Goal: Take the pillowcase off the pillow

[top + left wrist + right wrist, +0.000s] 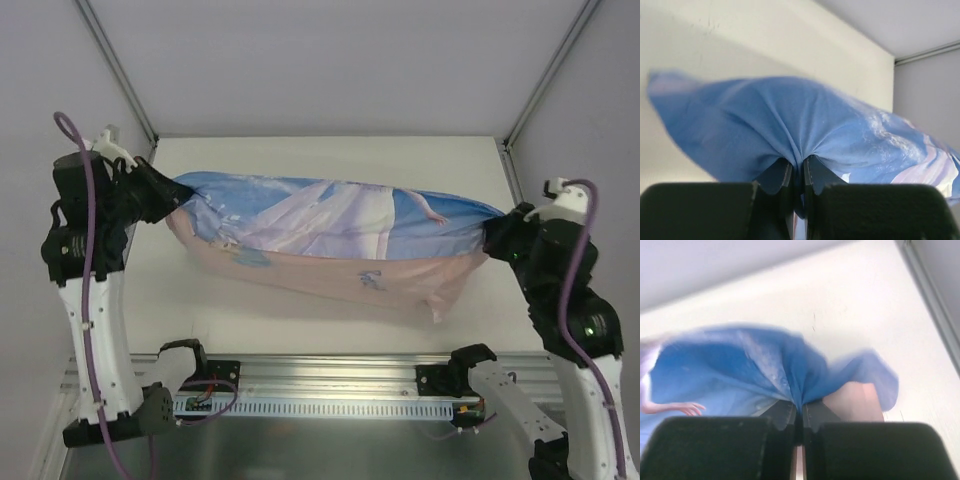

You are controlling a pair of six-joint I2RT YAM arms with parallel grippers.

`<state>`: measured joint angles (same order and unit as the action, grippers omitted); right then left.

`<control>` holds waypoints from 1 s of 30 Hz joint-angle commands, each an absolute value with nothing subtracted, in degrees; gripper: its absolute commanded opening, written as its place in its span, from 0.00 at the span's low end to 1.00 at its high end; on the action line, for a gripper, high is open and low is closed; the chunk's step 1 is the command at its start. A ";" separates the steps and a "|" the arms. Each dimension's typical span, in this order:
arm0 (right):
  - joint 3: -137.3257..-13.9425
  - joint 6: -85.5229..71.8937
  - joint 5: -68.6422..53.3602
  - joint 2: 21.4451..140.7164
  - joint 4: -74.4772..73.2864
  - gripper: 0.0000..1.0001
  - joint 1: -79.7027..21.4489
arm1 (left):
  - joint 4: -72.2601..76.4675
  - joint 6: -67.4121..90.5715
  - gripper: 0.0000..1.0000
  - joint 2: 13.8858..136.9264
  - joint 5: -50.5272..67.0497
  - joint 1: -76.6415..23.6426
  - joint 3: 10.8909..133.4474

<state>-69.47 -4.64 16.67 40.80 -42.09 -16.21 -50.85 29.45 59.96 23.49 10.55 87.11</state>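
Pillowcase point(330, 220): thin, limp, probably slippery; best gripped by bunched folds. Pinched so at opposite ends by left pincer point(797, 169) and right pincer point(799, 411).

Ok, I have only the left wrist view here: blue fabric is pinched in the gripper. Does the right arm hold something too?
Observer: Yes. The right gripper is shut on the opposite end of the pillowcase, with blue cloth bunched between its fingers.
Operator: Is the cloth lying flat on the table?
Observer: No. The top view shows it strung between the left gripper and the right one. Its pink underside sags toward the table; I cannot tell if it touches.
Operator: And the pillow, is it out?
Observer: No white pillow shows outside the cover in any view. The cover looks limp and empty, so the pillow is probably not inside.
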 commanded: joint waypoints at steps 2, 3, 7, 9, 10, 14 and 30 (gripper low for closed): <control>-80.32 -6.50 19.34 35.60 -52.98 0.01 -15.82 | -49.74 31.64 0.00 50.64 18.29 11.16 95.09; -81.99 -6.76 18.99 35.33 -56.04 0.01 -15.91 | -50.18 31.64 0.00 49.41 17.32 11.16 95.27; -85.26 -8.79 18.20 37.69 -60.99 0.01 -15.91 | -51.42 32.78 0.00 47.89 14.41 11.08 92.82; -82.98 -9.75 19.24 39.72 -59.51 0.01 -15.91 | -51.33 33.74 0.00 50.35 15.03 11.16 91.33; -80.18 -9.93 19.68 42.42 -58.11 0.01 -15.91 | -51.07 33.84 0.00 54.28 15.64 11.16 90.19; -77.95 -8.88 19.52 54.87 -44.86 0.01 -15.30 | -48.35 32.70 0.00 68.61 15.65 11.08 91.66; -85.80 -3.51 5.81 79.36 -42.46 0.99 -12.39 | -49.75 21.89 0.95 82.18 8.62 0.37 100.21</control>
<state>-89.36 -4.08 9.82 82.52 -46.46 -12.71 -49.89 25.45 86.24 12.49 4.99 101.10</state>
